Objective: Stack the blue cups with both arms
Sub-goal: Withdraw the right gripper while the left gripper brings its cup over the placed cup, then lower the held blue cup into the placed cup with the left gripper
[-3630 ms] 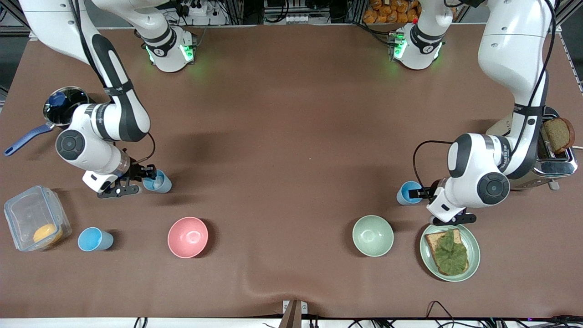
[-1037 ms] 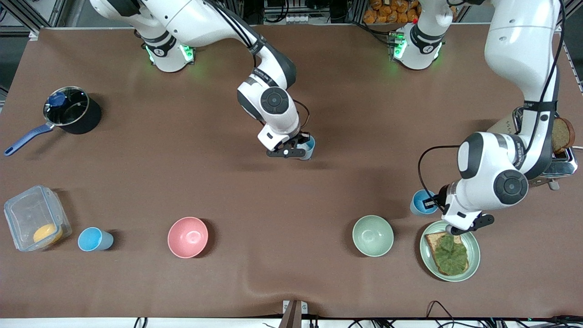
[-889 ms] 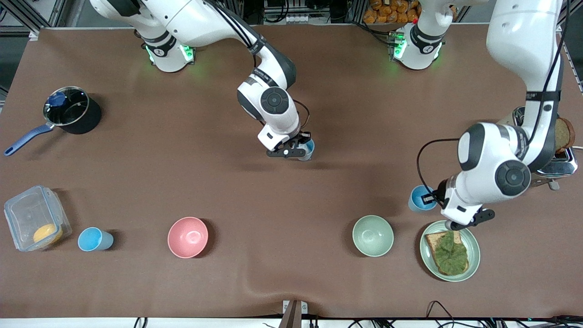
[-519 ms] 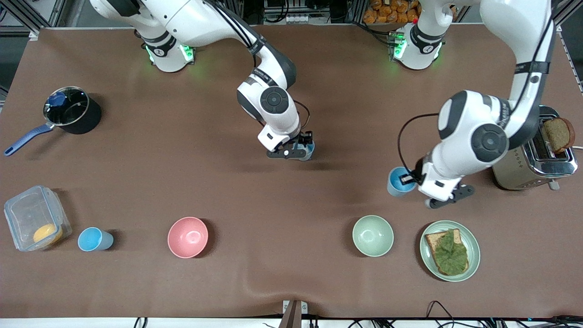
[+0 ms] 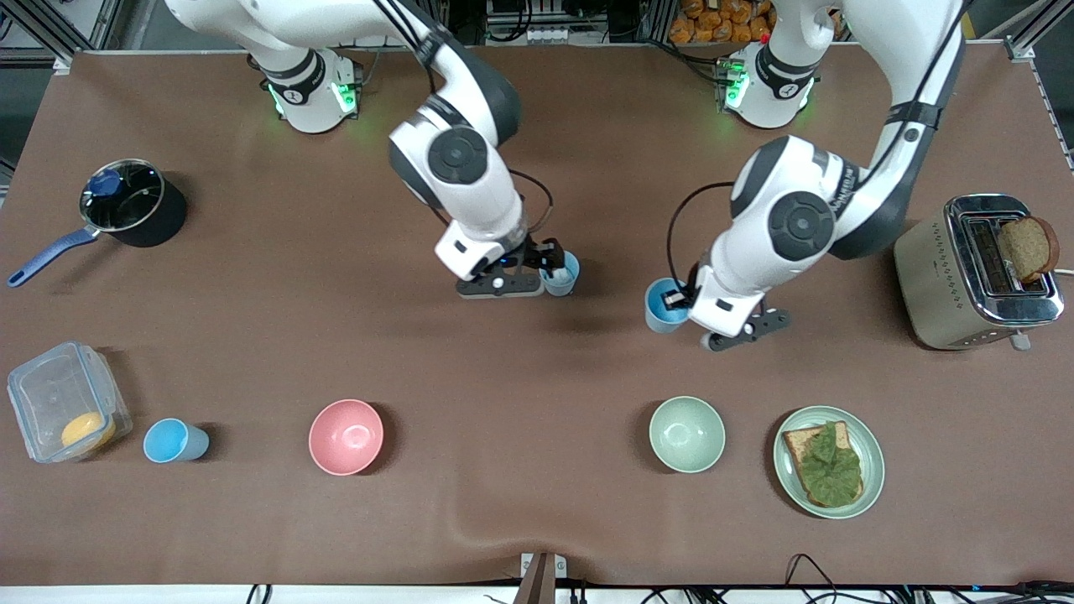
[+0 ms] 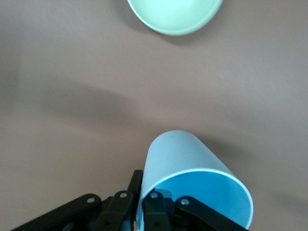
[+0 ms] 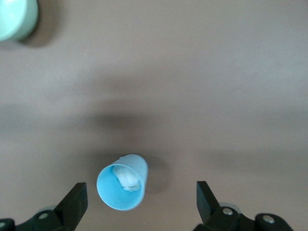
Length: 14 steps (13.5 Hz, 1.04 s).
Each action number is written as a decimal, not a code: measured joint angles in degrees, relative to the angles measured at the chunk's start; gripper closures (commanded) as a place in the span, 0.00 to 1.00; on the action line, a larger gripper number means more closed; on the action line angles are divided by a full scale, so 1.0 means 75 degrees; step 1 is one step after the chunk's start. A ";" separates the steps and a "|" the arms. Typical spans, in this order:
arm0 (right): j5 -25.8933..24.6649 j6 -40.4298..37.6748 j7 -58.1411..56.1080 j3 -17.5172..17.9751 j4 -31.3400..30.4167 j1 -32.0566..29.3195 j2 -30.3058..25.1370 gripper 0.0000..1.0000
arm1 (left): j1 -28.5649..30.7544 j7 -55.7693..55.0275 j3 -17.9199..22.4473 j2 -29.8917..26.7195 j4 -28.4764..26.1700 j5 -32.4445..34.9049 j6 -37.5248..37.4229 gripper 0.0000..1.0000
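A blue cup (image 5: 560, 274) with a whitish patch inside stands on the middle of the brown table. My right gripper (image 5: 544, 270) hangs over it, open and empty; in the right wrist view this cup (image 7: 121, 188) stands below and between the wide-apart fingers (image 7: 74, 202) of the right gripper (image 7: 140, 204). My left gripper (image 5: 678, 300) is shut on the rim of a second blue cup (image 5: 663, 309) and holds it above the table, toward the left arm's end from the first cup. In the left wrist view the left gripper (image 6: 144, 202) pinches the wall of this cup (image 6: 183, 159). A third blue cup (image 5: 172, 440) stands near the right arm's end.
A pink bowl (image 5: 346, 436) and a pale green bowl (image 5: 686, 434) stand nearer the front camera. A plate with toast and lettuce (image 5: 873, 470), a toaster (image 5: 940, 277), a dark saucepan (image 5: 159, 218) and a clear container (image 5: 33, 394) stand toward the table's ends.
My left gripper has carried its cup from beside the plate toward the table's middle. My right gripper has let go of the patch cup and risen above it.
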 measured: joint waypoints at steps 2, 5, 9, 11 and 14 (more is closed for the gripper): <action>-0.0004 -0.1059 -0.0508 -0.0026 -0.0015 -0.0481 -0.0814 0.00 | -0.0188 -0.0450 -0.0174 0.0041 0.0077 0.0000 0.0056 1.00; 0.0052 -0.2138 -0.1722 -0.0757 -0.0069 -0.1094 -0.1946 0.00 | -0.0912 -0.1076 -0.0194 0.0448 0.0362 0.0000 0.0076 1.00; 0.0170 -0.3146 -0.2865 -0.2120 -0.0087 -0.1508 -0.2708 0.00 | -0.1607 -0.1648 -0.0185 0.1113 0.0502 0.0000 0.0662 1.00; 0.0337 -0.3214 -0.3360 -0.2720 -0.0093 -0.1576 -0.2932 0.00 | -0.1777 -0.1803 -0.0183 0.1264 0.0571 0.0000 0.0778 1.00; 0.0759 -0.3274 -0.3484 -0.3269 -0.0133 -0.1593 -0.2976 0.00 | -0.1871 -0.2032 -0.0186 0.1272 0.0539 0.0000 0.0732 1.00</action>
